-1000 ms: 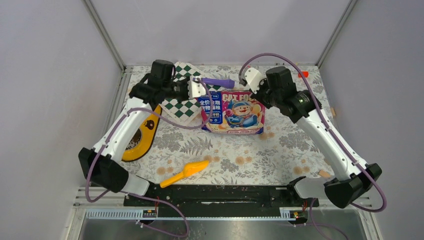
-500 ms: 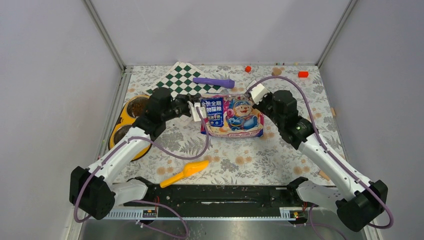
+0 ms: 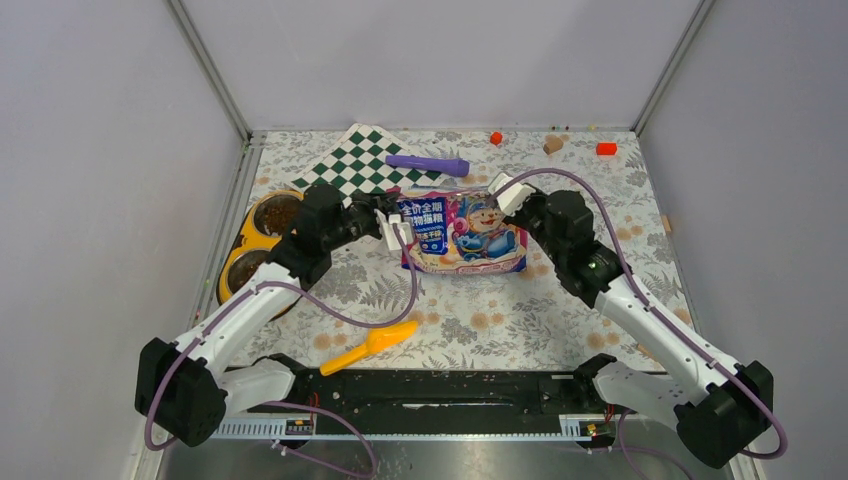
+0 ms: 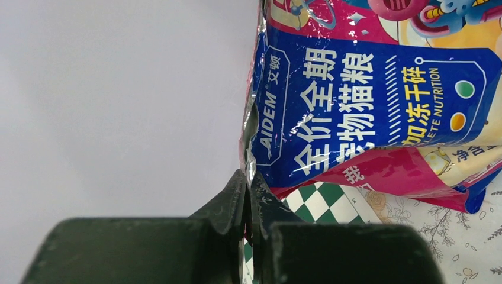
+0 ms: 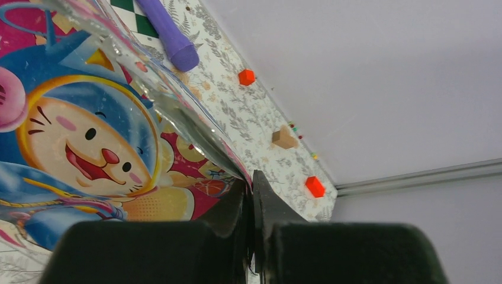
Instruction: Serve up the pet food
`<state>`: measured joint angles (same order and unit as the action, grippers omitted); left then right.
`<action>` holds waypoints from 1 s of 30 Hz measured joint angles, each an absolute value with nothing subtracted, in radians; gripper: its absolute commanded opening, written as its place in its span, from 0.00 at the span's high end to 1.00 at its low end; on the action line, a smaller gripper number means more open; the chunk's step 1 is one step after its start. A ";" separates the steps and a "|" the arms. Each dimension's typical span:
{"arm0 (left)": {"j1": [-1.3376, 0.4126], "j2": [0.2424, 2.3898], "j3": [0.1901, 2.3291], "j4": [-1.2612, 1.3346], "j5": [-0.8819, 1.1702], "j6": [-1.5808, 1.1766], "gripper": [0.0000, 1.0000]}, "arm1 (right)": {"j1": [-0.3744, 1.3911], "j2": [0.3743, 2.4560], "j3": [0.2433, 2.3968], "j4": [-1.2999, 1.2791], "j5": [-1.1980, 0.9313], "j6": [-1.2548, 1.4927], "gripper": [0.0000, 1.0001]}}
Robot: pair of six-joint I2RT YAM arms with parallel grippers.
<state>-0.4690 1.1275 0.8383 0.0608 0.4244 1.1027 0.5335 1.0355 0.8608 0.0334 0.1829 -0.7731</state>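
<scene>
Floral tabletop (image 3: 560,310): checkered cloth (image 3: 350,165) at 11, purple cylinder (image 3: 428,163) at 12 overlapping its edge, 2 red blocks (image 3: 606,149) and wooden block (image 3: 552,144) at 1, yellow feeder (image 3: 247,237) at 9, orange scoop (image 3: 370,346) at 7, pet food bag (image 3: 465,235) centre.

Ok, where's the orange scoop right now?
In the top view the orange scoop lies on the table near its front edge, left of centre, just beyond the black base rail, apart from the pet food bag.
</scene>
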 measured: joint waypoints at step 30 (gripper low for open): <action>-0.507 1.044 0.809 -0.019 0.204 1.003 0.44 | 0.448 0.976 1.012 -0.352 0.142 -0.815 0.26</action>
